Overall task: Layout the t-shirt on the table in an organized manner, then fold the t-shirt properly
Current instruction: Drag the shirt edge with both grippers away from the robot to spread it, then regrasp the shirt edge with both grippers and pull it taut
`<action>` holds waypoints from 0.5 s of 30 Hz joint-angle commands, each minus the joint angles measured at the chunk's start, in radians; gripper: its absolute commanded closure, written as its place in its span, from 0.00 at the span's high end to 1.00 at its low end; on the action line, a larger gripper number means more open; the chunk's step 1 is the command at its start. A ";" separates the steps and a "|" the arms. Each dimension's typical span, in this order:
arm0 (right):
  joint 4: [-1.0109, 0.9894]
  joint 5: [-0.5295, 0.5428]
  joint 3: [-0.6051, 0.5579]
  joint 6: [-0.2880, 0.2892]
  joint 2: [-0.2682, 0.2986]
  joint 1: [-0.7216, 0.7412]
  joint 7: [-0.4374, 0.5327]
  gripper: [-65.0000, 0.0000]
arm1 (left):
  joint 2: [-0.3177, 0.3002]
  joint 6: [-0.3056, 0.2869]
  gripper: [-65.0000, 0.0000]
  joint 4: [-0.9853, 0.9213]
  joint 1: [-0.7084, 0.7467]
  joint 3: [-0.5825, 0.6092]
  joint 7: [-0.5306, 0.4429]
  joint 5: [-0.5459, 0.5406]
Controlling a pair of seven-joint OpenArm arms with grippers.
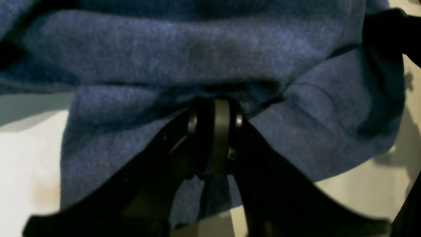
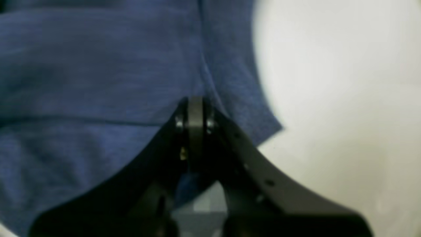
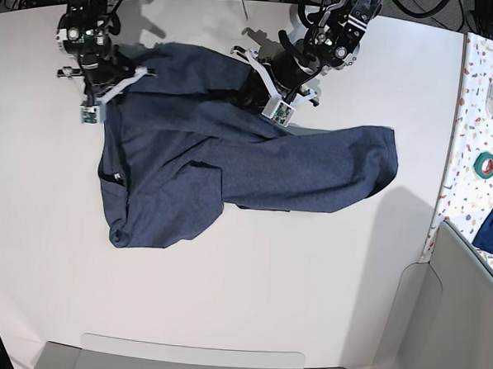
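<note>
Your left gripper is pinched on a fold of the t-shirt; your right gripper is clamped on its edge. Shirt lies crumpled across the far half of the table, partly lifted between both arms.

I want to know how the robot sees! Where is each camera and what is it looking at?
Left wrist: sits on the left arm, looks past the left tool, shut on the t-shirt.
Right wrist: sits on the right arm, looks past the right tool pinching cloth, white table beside.
Base: looks down from high up at the whole table, shirt and both arms.
Shared: all three views show the blue shirt and the table.
</note>
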 commanded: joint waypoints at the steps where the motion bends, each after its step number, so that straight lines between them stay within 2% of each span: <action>1: 0.015 0.003 0.033 0.001 0.017 -0.002 0.015 0.00 | -0.018 0.071 0.10 -0.049 0.030 -0.001 0.192 0.089; 10: 0.016 0.007 0.310 0.004 0.040 0.003 0.015 0.00 | -0.018 0.071 0.10 -0.049 0.030 -0.004 0.192 0.089; 15: 0.039 0.016 0.370 0.004 0.025 0.014 0.017 0.00 | -0.020 0.071 0.10 -0.049 0.030 -0.004 0.192 0.089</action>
